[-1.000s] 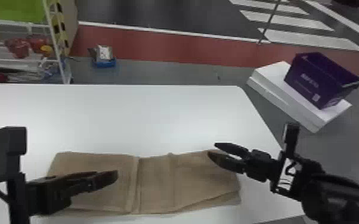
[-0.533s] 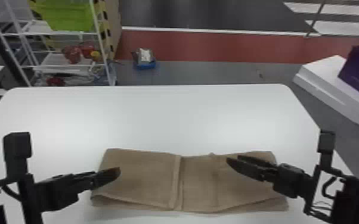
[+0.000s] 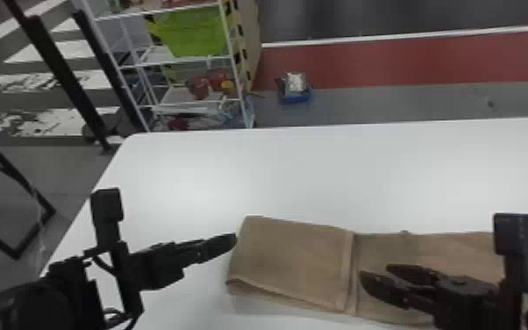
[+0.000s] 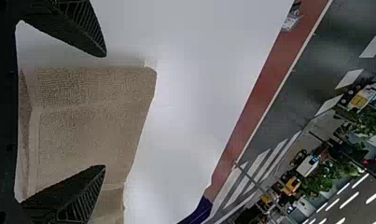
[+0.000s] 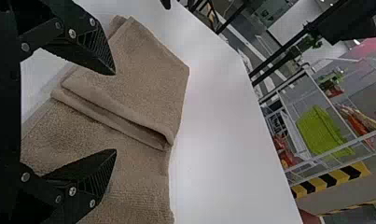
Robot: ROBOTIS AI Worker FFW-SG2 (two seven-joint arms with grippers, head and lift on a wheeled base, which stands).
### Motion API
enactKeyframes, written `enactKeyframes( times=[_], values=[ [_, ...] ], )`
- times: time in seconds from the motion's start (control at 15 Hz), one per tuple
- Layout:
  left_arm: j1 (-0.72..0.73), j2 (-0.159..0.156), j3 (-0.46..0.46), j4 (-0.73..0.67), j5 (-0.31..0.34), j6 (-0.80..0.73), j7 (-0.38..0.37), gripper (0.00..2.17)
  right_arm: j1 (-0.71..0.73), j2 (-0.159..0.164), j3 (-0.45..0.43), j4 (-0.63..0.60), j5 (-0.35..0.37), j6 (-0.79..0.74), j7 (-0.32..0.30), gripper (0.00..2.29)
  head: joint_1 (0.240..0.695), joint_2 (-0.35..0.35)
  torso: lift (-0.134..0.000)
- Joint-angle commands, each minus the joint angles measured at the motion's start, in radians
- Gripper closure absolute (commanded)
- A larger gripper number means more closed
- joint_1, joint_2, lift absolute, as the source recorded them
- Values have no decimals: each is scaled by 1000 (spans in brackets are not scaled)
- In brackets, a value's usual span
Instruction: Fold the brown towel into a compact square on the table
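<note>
In the head view, the brown towel lies near the table's front edge, its left part folded over so that an edge runs across its middle. My left gripper is beside the towel's left end; in the left wrist view the same gripper has its fingers wide apart, with the towel beyond them. My right gripper hangs over the towel's right part. In the right wrist view that gripper is open, and the folded layer's edge on the towel shows past its fingers. Neither holds cloth.
White table extends behind the towel. Beyond its far edge stand a wire shelf with a green bin and, on the floor, a small blue container. A purple box shows in the left wrist view.
The head view has turned to the left, so table and towel appear farther right. My left gripper has shifted from over the towel's left part to beside its left end.
</note>
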Motion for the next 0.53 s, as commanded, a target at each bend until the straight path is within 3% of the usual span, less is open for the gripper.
enactKeyframes(
  times=[0.0, 0.2, 0.47],
  values=[
    [0, -3, 17, 9, -3, 0, -15, 36, 7, 1, 78, -6, 22, -9, -42, 343, 695, 233, -123],
    [1, -3, 29, 17, -3, 0, -35, 36, 1, 8, 132, -6, 48, -21, -128, 407, 695, 290, -123],
    [6, -3, 29, 18, -4, -3, -41, 36, -14, 15, 147, 11, 56, -18, -201, 407, 695, 302, -123]
  ],
)
